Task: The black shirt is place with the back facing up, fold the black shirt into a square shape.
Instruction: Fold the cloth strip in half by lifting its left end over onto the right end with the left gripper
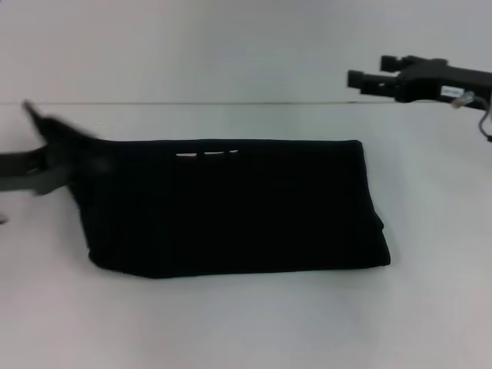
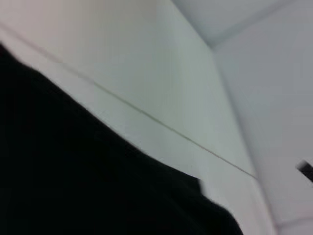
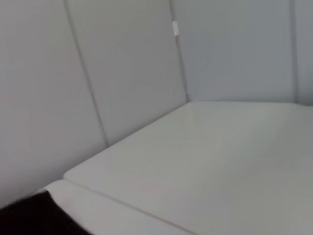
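Your black shirt (image 1: 231, 207) lies flat on the white table (image 1: 246, 323), already folded down to a wide rectangle, longer across than deep, with its right end squared off and a little fold lip at the near right corner. Your left tool (image 1: 46, 154) is at the shirt's left end, right on the cloth there, and the corner seems lifted with it; it's smeared with motion, so I cannot tell whether it's clamped on the fabric or not. The left wrist view is half filled with black cloth (image 2: 73, 181), close under the camera. Your right tool (image 1: 377, 79) hangs high over the far right of the table, well apart from the shirt, its two prongs spread with nothing between them.

Handling, as I judge it: this is soft, light, limp cloth. It will drape and sag from any pinch and drag on the table, so take it at the corners of the left edge, through all layers, and carry it across to the right end to make the square.

Writing? None readable. Pale slivers (image 1: 207, 154) show along the far edge, perhaps a neck tag, too small to make out.
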Available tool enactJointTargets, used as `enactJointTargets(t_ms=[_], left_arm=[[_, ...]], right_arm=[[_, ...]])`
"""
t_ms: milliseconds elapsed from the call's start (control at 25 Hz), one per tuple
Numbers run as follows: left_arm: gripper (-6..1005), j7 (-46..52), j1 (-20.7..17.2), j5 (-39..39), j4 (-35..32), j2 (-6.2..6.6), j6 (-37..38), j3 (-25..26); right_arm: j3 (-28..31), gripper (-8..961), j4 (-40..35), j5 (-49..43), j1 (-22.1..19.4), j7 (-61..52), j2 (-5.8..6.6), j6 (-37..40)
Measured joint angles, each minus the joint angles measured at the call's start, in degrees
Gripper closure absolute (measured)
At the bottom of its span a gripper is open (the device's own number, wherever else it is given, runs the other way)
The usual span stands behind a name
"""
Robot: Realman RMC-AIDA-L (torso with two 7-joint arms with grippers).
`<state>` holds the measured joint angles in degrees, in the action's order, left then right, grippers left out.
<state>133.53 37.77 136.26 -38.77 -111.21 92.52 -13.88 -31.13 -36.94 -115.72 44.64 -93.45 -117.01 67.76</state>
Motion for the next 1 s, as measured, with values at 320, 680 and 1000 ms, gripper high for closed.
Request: enactJointTargets(t_ms=[320, 680, 1000], left_arm=[[919, -3.82, 15.33, -0.52, 10.33, -7.29, -8.44, -4.24], [909, -16.03, 17.27, -12.90, 29.22, -13.09, -23.18, -8.77], [900, -24.78, 14.26, -16.82, 32.22, -13.11, -16.21, -9.47]], right_arm=[[0.02, 69, -0.15, 6.68, -4.55, 0.21, 3.68, 1.31], [-0.63, 70, -0.15, 6.50, -6.09, 0.43, 6.28, 3.13], [-0.81, 71, 0.40, 3.14, -5.55, -3.05, 6.44, 3.84]])
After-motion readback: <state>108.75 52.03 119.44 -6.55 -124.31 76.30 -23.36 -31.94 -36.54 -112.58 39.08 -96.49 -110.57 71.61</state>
